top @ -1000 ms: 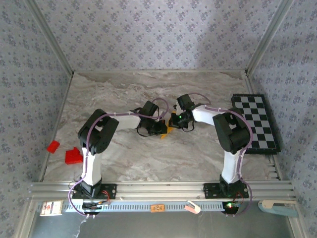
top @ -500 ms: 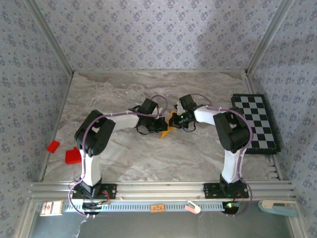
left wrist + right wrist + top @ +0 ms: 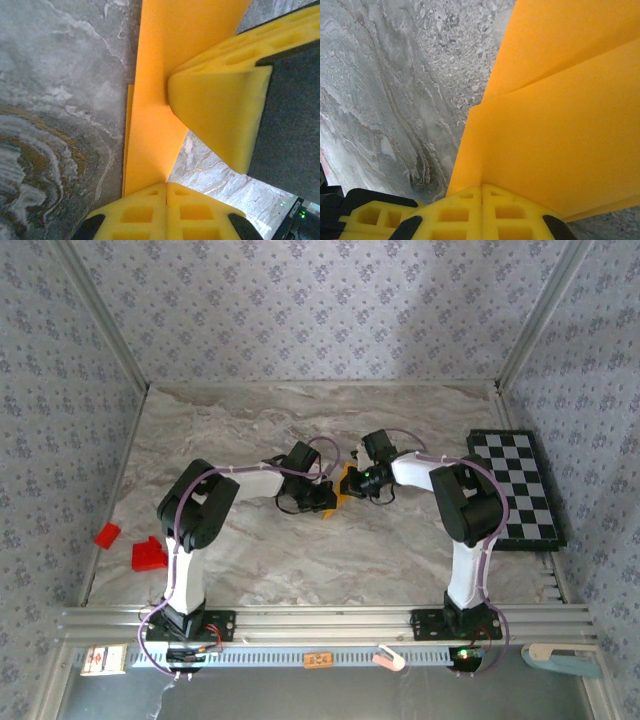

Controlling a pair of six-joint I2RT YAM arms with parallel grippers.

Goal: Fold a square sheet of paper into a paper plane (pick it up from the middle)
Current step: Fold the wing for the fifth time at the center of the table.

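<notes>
I see the overhead camera fixed high behind the two arm bases. It looks down and forward over the whole marble table (image 3: 300,560), with the bases at 6 o'clock and the far wall at 12. Each wrist camera rides just behind its gripper and looks down from very close: the left gripper (image 3: 166,186) and the right gripper (image 3: 481,189) each sit at 6 o'clock of their own frame. All three views share the orange paper (image 3: 346,478) at mid-table.

We see the left end effector (image 3: 166,185) clamping the square sheet of paper (image 3: 152,125) at its lower tip; the right end effector (image 3: 175,91) grips it at the counter (image 3: 60,100).
</notes>
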